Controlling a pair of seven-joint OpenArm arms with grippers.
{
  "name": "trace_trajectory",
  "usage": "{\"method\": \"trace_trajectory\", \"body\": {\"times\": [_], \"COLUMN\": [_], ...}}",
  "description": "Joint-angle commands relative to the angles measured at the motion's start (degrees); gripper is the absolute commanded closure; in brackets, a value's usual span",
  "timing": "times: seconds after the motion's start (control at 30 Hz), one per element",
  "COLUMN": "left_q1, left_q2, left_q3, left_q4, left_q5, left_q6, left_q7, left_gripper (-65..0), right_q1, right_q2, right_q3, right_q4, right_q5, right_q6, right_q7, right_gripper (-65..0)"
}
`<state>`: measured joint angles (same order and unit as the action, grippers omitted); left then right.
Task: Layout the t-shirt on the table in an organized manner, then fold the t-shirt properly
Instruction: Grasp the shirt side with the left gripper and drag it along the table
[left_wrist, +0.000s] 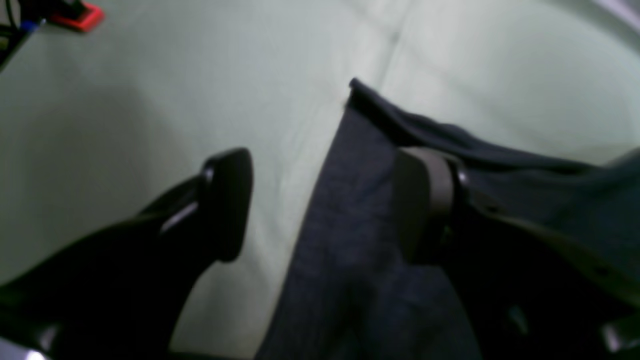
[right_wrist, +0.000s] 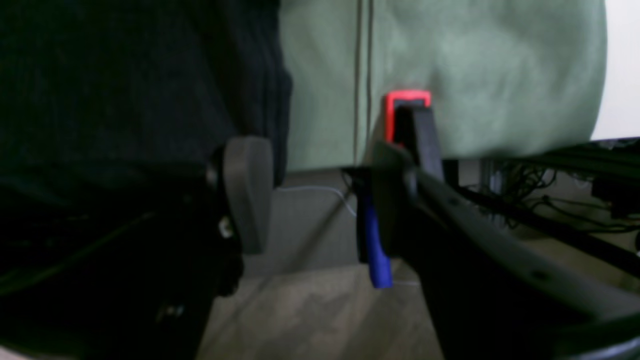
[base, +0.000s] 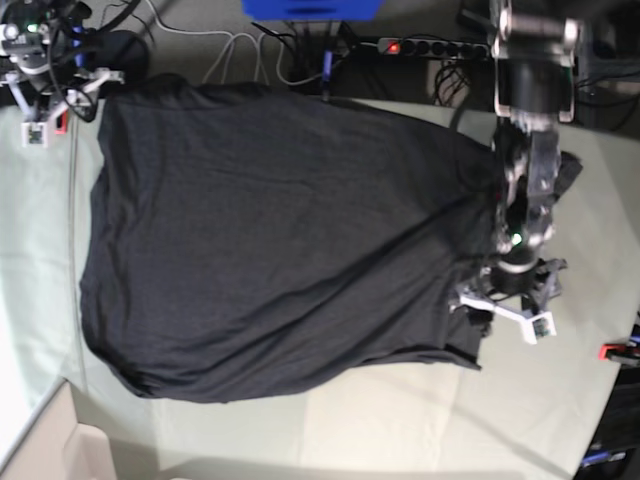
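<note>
Between the fingers of the left gripper (left_wrist: 320, 205), which are spread wide, a strip of the t-shirt (base: 280, 250) can be seen, with one pad over the dark fabric and the other over bare cloth. Nothing is pinched yet, so it's probably being lined up on that edge for a tug. In the base view this gripper is moving quickly over the shirt's right side, where the fabric is bunched, and that would explain the spot picked.

The right gripper (right_wrist: 320, 200) is held apart too, with nothing between the pads. It's hovering off the table's edge next to a red clamp (right_wrist: 406, 102), with black fabric to its left, though the blur makes contact hard to judge.

Most of the shirt is spread across the table (base: 400, 430), fairly flat but a bit skewed, so layout looks unfinished.
</note>
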<state>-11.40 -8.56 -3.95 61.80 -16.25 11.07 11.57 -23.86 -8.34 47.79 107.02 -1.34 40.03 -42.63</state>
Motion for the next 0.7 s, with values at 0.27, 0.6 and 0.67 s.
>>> {"method": "trace_trajectory", "body": {"times": [0.27, 0.6, 0.67], "left_q1": [-20.2, -20.6, -20.6], "left_q2": [1.7, 2.4, 2.4], "left_q3": [0.4, 0.5, 0.6], "left_q4": [-29.2, -42.5, -44.3], "left_q5": [-0.1, 0.4, 0.4], "left_q6": [-0.4, -0.4, -0.4], "left_q7": [-1.2, -14.6, -16.0], "left_gripper": [-42.3, -42.1, -41.1], "right_q1": [-0.1, 0.0, 0.1], "right_q2": [1.5, 2.6, 2.7], "right_q3": [0.2, 0.2, 0.2], "right_q4": [0.8, 0.6, 0.5], "right_q5": [0.5, 0.5, 0.5], "right_q6": [0.0, 0.0, 0.0], "right_q7": [1.0, 1.0, 1.0], "right_gripper": [-32.5, -32.5, -32.5]}}
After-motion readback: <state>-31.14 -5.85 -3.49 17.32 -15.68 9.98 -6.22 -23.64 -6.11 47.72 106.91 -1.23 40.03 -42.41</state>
